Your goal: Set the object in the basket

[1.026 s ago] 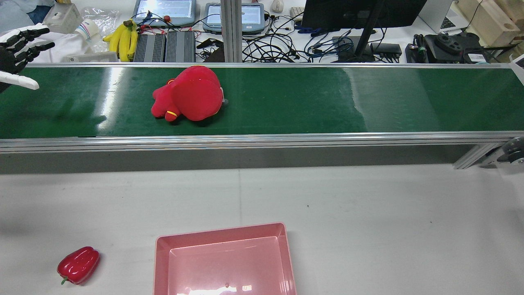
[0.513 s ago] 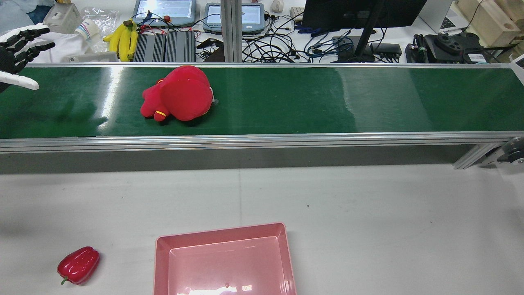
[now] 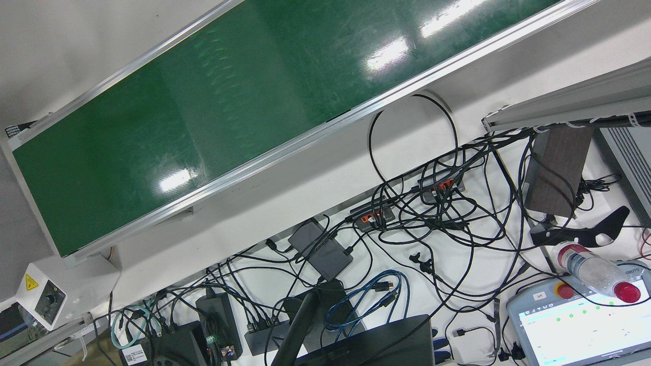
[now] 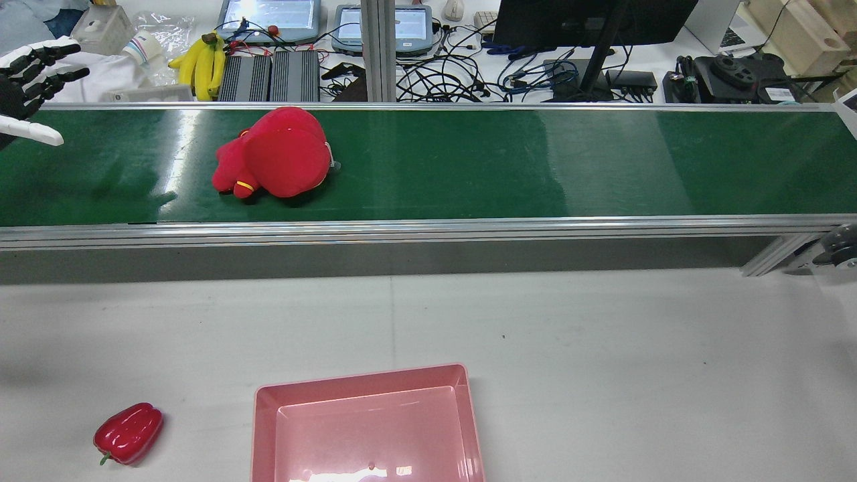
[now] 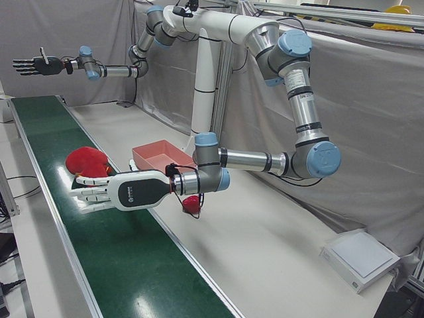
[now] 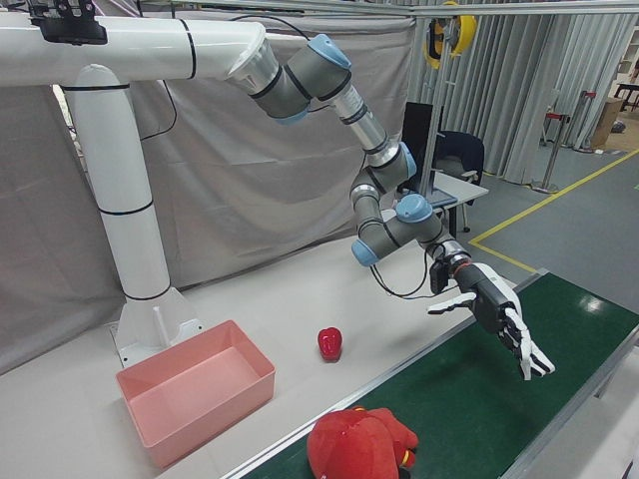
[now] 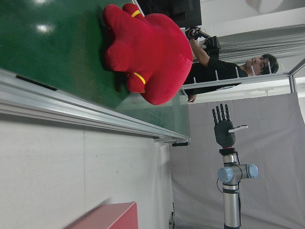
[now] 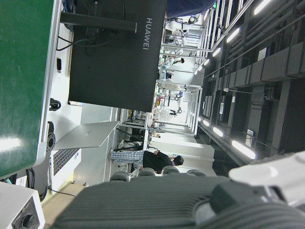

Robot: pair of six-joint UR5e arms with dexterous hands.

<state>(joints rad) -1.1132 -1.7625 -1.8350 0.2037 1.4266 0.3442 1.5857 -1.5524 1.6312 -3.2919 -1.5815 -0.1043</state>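
Note:
A red plush toy lies on the green conveyor belt, left of its middle. My left hand is open, fingers spread, held above the belt's left end, well apart from the toy. In the left-front view the left hand hovers with its palm sideways just short of the toy. The toy fills the top of the left hand view. The pink basket stands empty on the white table at the front. My right hand is open and raised high over the belt's far end.
A red bell pepper lies on the table left of the basket. Bananas, tablets, cables and a monitor crowd the desk behind the belt. An aluminium rail borders the belt's near side.
The plush toy has travelled left along the belt toward my left hand. Both hands have stayed where they were.

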